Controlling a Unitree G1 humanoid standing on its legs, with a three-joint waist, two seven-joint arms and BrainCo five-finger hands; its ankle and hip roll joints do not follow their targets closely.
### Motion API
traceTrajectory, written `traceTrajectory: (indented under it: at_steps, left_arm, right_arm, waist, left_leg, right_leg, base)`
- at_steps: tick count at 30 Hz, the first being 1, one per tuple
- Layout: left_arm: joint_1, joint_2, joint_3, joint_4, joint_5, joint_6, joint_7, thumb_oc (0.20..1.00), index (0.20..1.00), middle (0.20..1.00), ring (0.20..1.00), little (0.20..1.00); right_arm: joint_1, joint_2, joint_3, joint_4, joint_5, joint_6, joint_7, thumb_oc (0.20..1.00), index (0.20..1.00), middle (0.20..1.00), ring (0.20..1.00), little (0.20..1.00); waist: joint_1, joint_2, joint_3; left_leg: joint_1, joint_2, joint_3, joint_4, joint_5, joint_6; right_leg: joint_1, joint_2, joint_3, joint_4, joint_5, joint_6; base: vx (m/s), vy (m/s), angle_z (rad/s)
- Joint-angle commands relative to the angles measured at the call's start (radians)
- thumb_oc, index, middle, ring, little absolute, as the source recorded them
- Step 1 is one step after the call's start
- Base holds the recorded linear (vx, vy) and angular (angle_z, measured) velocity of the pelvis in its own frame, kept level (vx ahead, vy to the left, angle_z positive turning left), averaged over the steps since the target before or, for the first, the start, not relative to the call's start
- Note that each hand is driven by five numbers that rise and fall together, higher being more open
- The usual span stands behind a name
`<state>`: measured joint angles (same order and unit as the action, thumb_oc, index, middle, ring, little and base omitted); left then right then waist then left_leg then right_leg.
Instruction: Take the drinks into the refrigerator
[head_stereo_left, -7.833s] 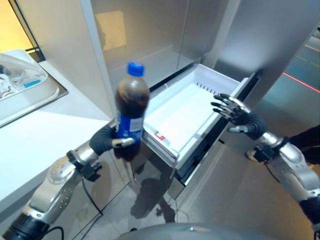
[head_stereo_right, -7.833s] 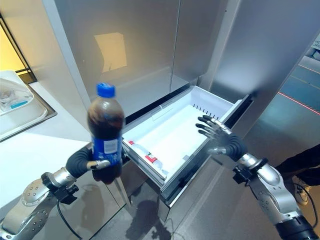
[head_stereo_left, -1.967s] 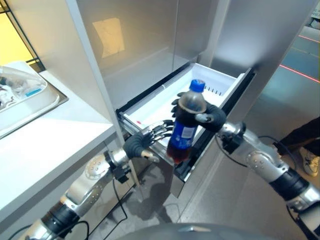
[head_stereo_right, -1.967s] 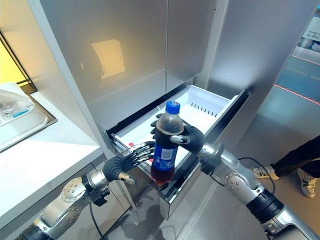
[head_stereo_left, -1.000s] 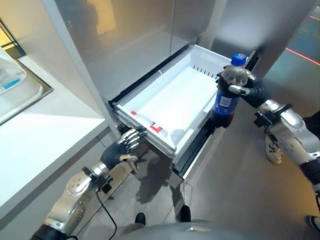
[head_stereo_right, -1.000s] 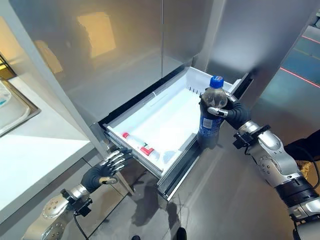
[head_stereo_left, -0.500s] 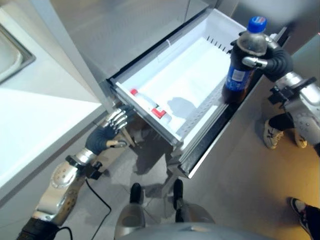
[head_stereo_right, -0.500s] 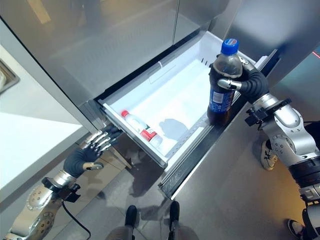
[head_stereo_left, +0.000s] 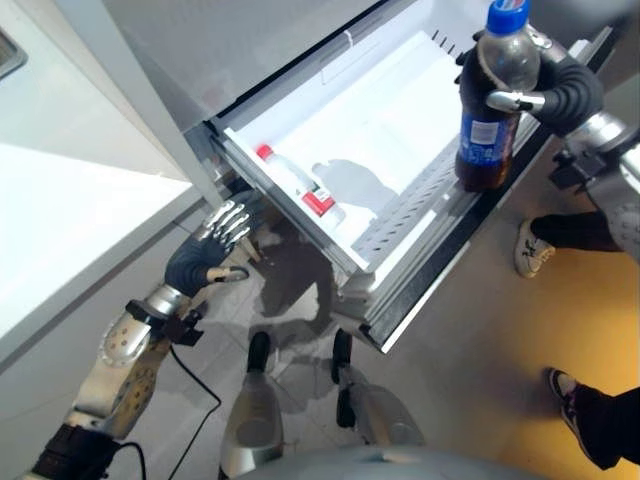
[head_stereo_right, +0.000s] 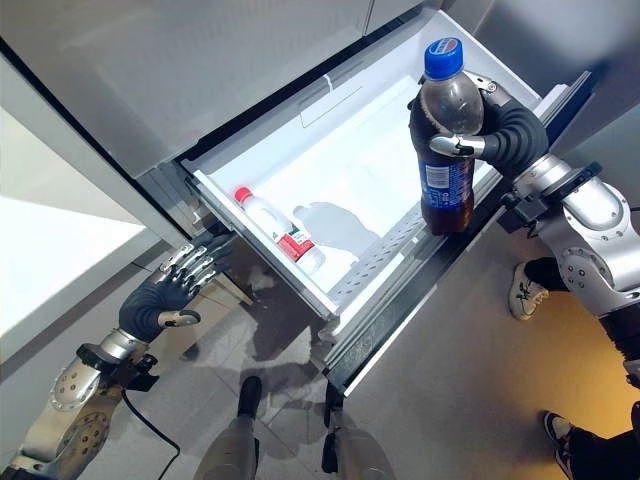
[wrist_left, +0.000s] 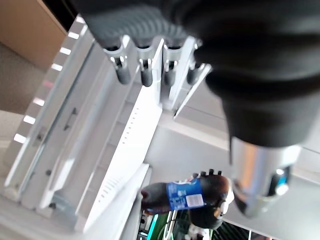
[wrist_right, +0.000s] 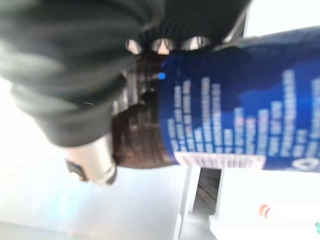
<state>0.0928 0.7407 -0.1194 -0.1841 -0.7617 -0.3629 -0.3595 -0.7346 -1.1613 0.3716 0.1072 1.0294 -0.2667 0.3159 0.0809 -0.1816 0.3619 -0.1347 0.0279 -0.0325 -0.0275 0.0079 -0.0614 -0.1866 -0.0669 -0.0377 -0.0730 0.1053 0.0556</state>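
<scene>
Right hand (head_stereo_right: 505, 135): fingers and thumb curled round the upper body of the cola bottle (head_stereo_right: 446, 140); firm grasp.
Cola bottle: clear ribbed plastic, dark liquid, blue cap and label; upright, held over the drawer's right front corner, at 1 o'clock in the head views.
Left hand (head_stereo_right: 160, 293): fingers straight and spread, holding nothing; just beside the drawer's near left corner, at 8 o'clock.
Drawer (head_stereo_right: 262, 266): white plastic, rectangular, pulled fully out of the grey metal refrigerator (head_stereo_right: 200, 70); slotted right wall.
Drawer contents: one small bottle (head_stereo_right: 278, 232), red label, lying against the left wall; remaining floor bare.
Person's shoe (head_stereo_right: 522, 290): on the floor right of the drawer.
</scene>
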Motion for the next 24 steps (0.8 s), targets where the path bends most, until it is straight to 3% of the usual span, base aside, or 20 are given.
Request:
traceTrajectory:
  at_steps: [1, 6, 13, 24]
  left_arm:
    - [0.005, 0.037, 0.046, -0.1, -0.024, -0.08, 0.01, 1.0, 1.0, 1.0, 1.0, 1.0]
    - [-0.013, 0.039, 0.03, -0.105, -0.018, -0.081, 0.019, 1.0, 1.0, 1.0, 1.0, 1.0]
    - [-0.022, 0.049, 0.031, -0.107, -0.017, -0.087, 0.034, 1.0, 1.0, 1.0, 1.0, 1.0]
    - [-0.018, 0.07, 0.029, -0.102, -0.009, -0.087, 0.037, 1.0, 1.0, 1.0, 1.0, 1.0]
  right_arm:
    - [-0.164, -0.013, 0.045, 0.067, 0.007, -0.083, -0.04, 0.2, 0.2, 0.2, 0.2, 0.2]
    - [-0.236, 0.023, 0.081, 0.098, -0.002, -0.092, -0.06, 0.2, 0.2, 0.2, 0.2, 0.2]
    - [-0.431, -0.009, 0.18, 0.113, 0.004, -0.108, -0.083, 0.2, 0.2, 0.2, 0.2, 0.2]
    - [-0.561, -0.045, 0.27, 0.138, 0.032, -0.112, -0.073, 0.2, 0.2, 0.2, 0.2, 0.2]
  waist:
    - [0.029, -0.003, -0.013]
    - [0.037, 0.001, 0.005]
    - [0.043, -0.012, 0.012]
    - [0.034, -0.022, 0.009]
  left_leg:
    - [-0.07, -0.046, -0.065, 0.046, 0.007, 0.07]
    - [-0.082, -0.047, -0.063, 0.04, 0.013, 0.071]
    - [-0.097, -0.045, -0.051, 0.033, 0.018, 0.068]
    - [-0.08, -0.046, -0.057, 0.02, 0.018, 0.066]
  right_leg:
    - [-0.022, 0.013, -0.07, 0.145, -0.092, 0.019]
    - [-0.034, 0.014, -0.068, 0.137, -0.085, 0.02]
    - [-0.05, 0.018, -0.06, 0.123, -0.074, 0.021]
    - [-0.04, 0.02, -0.066, 0.116, -0.078, 0.019]
  base:
    - [0.0, 0.0, 0.0]
    - [0.0, 0.0, 0.0]
    - [0.0, 0.0, 0.0]
    - [0.0, 0.0, 0.0]
